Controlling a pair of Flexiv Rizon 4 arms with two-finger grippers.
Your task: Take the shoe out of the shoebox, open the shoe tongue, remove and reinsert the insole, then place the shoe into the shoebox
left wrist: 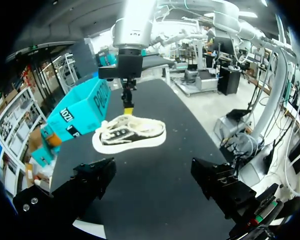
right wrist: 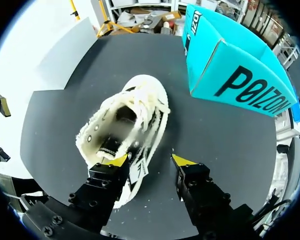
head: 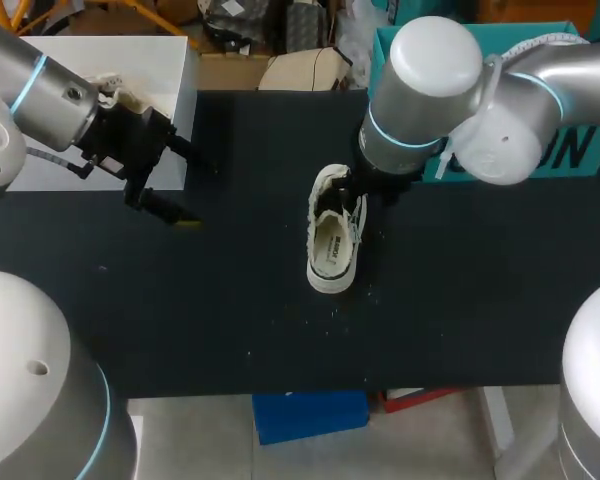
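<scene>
1. The shoe stands on its sole near the middle of the black worktop, with its opening facing up. It is outside the shoebox.
2. My right pincer hangs directly over the shoe and is open. One yellow fingertip sits over the rim of the opening. The other sits just beside the shoe on its outer side, so the laced side wall lies between the two. I cannot tell whether either fingertip touches the shoe.
3. The teal shoebox rests on the worktop beyond the shoe, on my right side. It is near the shoe but apart from it.
4. My left pincer hangs above the worktop on my left, well apart from the shoe. Its fingers are spread wide and it is empty.
5. A white box sits at the far left of the worktop, just behind my left pincer.
</scene>
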